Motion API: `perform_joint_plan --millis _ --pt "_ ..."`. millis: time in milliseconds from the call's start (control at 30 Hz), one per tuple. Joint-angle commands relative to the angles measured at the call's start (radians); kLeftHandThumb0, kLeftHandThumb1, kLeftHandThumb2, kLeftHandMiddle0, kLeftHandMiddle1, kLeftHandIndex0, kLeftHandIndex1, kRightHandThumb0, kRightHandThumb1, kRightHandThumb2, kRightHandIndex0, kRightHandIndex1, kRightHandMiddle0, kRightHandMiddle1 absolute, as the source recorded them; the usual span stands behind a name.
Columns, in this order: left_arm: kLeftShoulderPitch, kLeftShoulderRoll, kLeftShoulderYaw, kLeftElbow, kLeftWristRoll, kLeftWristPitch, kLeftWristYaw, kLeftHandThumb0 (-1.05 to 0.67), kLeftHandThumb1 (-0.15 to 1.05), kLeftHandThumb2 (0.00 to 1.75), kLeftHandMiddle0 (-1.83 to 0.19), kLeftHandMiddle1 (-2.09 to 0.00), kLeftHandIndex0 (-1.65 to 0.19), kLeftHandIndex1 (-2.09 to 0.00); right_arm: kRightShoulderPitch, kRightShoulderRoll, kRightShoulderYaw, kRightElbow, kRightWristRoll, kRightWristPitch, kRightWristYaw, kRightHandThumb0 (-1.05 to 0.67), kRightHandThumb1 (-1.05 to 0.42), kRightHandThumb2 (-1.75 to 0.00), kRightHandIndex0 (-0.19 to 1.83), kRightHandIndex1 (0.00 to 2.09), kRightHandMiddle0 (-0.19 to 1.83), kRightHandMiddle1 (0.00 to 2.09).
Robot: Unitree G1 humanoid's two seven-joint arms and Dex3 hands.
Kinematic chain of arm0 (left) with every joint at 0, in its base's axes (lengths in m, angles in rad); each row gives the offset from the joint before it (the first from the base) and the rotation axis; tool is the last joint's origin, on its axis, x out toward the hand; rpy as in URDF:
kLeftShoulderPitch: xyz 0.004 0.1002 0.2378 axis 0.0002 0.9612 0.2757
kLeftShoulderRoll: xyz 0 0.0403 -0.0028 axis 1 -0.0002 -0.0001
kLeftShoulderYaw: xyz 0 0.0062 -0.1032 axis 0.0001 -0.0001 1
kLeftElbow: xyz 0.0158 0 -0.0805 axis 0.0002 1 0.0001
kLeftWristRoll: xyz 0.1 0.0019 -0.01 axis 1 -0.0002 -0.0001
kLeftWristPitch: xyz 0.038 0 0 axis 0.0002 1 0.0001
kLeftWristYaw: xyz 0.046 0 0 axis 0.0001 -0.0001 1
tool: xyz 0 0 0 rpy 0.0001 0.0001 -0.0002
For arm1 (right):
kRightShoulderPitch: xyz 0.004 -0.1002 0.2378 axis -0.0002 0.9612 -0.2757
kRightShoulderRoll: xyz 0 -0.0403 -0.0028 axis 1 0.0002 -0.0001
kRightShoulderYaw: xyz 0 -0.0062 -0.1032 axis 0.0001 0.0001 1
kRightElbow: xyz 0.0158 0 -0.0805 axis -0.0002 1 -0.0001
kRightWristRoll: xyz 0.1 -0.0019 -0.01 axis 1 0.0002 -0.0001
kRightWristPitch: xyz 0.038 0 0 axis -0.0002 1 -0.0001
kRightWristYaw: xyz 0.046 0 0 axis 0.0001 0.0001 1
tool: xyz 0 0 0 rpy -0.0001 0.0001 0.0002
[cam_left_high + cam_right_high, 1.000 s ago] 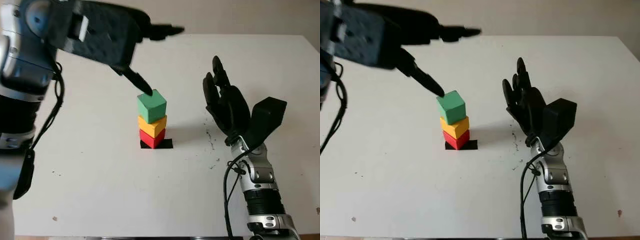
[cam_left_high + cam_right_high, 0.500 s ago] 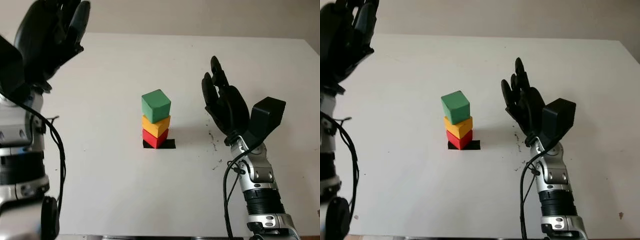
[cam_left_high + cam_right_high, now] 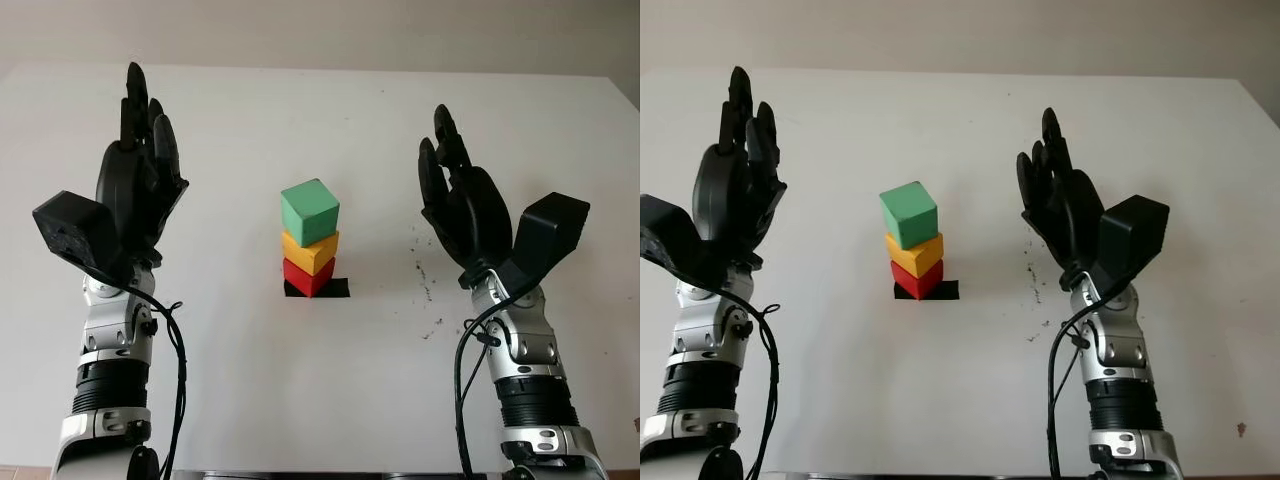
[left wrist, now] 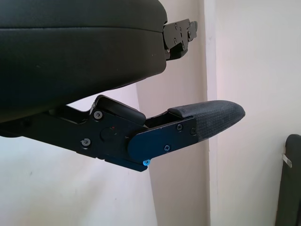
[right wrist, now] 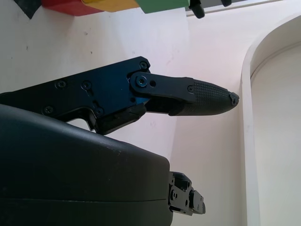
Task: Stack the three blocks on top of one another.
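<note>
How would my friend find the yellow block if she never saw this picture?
Look at the middle of the white table, between the two black hands, where a little tower stands on a black square. The yellow block is its middle one, under the green block and above the red block.

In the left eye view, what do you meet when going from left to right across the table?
Left robot hand → stack of three blocks, green on yellow on red → right robot hand.
</note>
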Motion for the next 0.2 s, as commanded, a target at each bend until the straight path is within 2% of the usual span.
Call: perform_joint_plan --millis 0,167 --pt "0.033 -0.006 -0.008 0.007 -0.011 -0.022 -0.014 -0.76 1.05 0.73 0.19 0.0 0.19 0.0 -0.016 -0.014 -0.007 -0.001 0.0 -0.012 0.001 -0.69 -1.05 -0.56 -0.19 0.0 -0.19 0.0" --pt "0.063 -0.015 -0.014 -0.028 -0.03 -0.003 -0.007 -0.76 1.05 0.73 0.19 0.0 0.19 0.0 -0.025 -0.019 -0.007 0.013 -0.001 -0.007 0.002 -0.7 -1.05 -0.57 -0.19 0.0 -0.19 0.0"
